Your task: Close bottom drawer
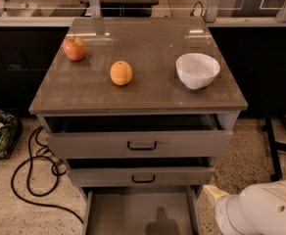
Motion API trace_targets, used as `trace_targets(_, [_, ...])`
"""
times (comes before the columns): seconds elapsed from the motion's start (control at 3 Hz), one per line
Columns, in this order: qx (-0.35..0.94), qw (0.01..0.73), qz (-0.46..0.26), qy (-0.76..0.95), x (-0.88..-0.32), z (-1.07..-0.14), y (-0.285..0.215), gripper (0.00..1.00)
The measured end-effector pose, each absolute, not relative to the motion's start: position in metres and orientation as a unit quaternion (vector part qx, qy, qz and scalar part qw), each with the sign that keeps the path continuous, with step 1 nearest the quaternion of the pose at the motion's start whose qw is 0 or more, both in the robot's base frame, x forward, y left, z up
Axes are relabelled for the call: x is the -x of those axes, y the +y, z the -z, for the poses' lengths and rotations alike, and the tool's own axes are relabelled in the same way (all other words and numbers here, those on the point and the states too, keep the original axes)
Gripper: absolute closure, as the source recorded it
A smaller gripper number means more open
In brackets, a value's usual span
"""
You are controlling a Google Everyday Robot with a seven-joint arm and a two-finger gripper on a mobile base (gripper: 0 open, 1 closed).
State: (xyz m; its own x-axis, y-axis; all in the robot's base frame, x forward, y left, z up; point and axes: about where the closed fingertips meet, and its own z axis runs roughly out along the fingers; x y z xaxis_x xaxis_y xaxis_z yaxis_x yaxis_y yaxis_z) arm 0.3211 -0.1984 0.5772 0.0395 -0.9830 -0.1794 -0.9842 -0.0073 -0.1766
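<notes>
The gripper (212,192) sits low at the cabinet's right front corner, on the end of the white arm (265,212). Just to its left the bottom drawer (138,212) stands pulled out, its grey tray showing. Above and left of the gripper the middle drawer (108,176) is out slightly and the top drawer (94,144) further. Higher up on the cabinet top (148,48), the white bowl (197,70) is nearest, then the orange (121,73), then the apple (75,48). A black cable (23,170) loops on the floor far left.
</notes>
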Motion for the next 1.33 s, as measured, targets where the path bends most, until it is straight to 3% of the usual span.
trace_targets(0.67, [0.716, 0.112, 0.003, 0.689, -0.319, -0.557, -0.203, 0.0])
trace_targets(1.33, [0.741, 0.055, 0.003, 0.669, -0.299, -0.473, -0.222, 0.0])
